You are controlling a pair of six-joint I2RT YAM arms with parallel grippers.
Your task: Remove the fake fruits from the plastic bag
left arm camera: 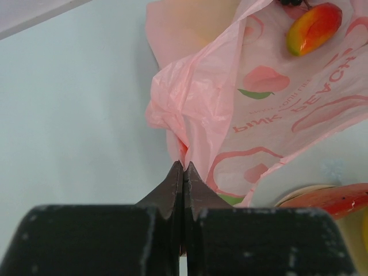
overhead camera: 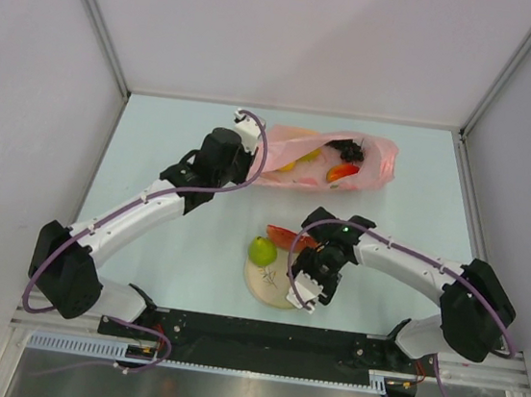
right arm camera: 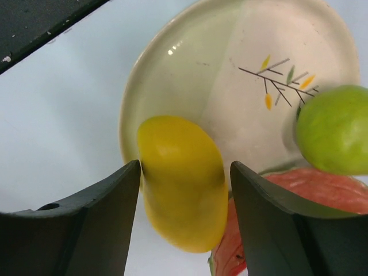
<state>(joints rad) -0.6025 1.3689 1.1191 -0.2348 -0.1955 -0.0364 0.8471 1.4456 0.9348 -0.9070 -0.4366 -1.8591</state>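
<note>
The pink plastic bag (overhead camera: 371,165) lies at the back of the table, and it takes up the upper middle and right of the left wrist view (left arm camera: 230,98). My left gripper (left arm camera: 184,165) is shut on a bunched fold at the bag's left end (overhead camera: 255,168). Inside the bag show a dark grape bunch (overhead camera: 352,151), a red-orange piece (overhead camera: 343,172) (left arm camera: 313,29) and yellow fruit (overhead camera: 302,156). My right gripper (right arm camera: 185,167) hangs over the cream plate (right arm camera: 201,63) with its fingers apart. A yellow mango (right arm camera: 184,184) sits between them, touching the left finger, with a slim gap at the right one. A green pear (overhead camera: 261,251) (right arm camera: 333,129) and a watermelon slice (overhead camera: 283,237) (right arm camera: 299,192) rest at the plate's far edge.
The cream plate (overhead camera: 269,291) sits near the front middle, just ahead of the black base rail (overhead camera: 258,338). Grey walls enclose the table on the left, the back and the right. The right arm (overhead camera: 403,259) arcs in from the right.
</note>
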